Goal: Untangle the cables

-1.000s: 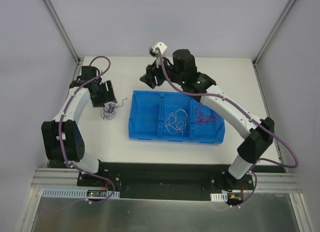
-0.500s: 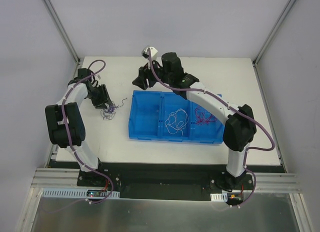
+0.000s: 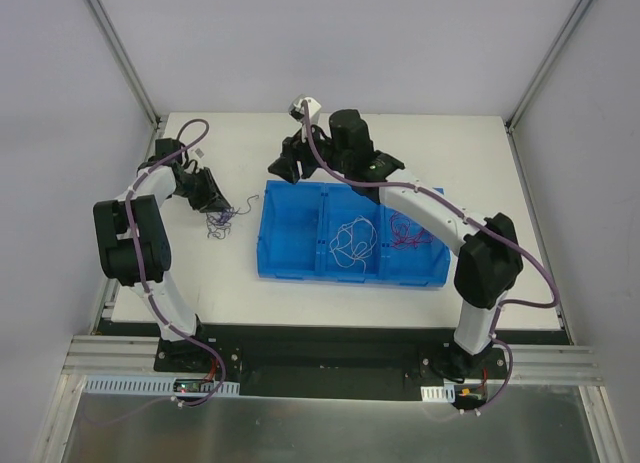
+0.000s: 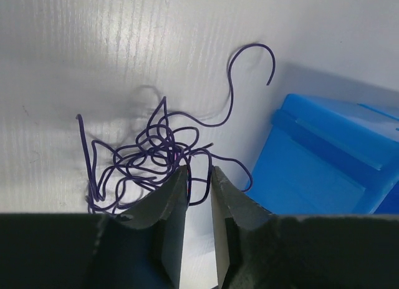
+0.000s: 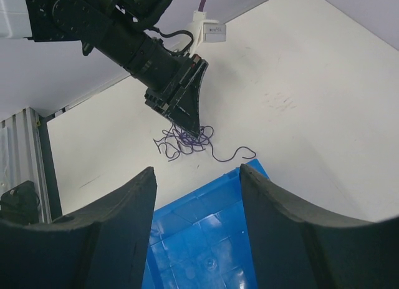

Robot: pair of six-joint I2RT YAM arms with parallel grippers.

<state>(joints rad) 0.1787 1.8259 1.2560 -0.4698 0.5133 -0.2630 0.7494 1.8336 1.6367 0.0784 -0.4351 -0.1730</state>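
Observation:
A dark purple cable lies clumped on the white table, left of the blue bin. My left gripper stands with its tips at the clump's edge. In the left wrist view the jaws are a narrow gap apart and a loop of the purple cable crosses between the tips. A white cable lies in the bin's middle compartment and a red cable in its right one. My right gripper hovers partly open and empty over the bin's far left corner.
The bin has three compartments; the left one holds nothing. Its corner sits close to the right of the purple clump. The left gripper shows from the right wrist. Frame posts stand at the table's far corners.
The left arm's elbow has swung back and its gripper has come down onto the purple clump. The right gripper has shifted left, toward the bin's far left corner.

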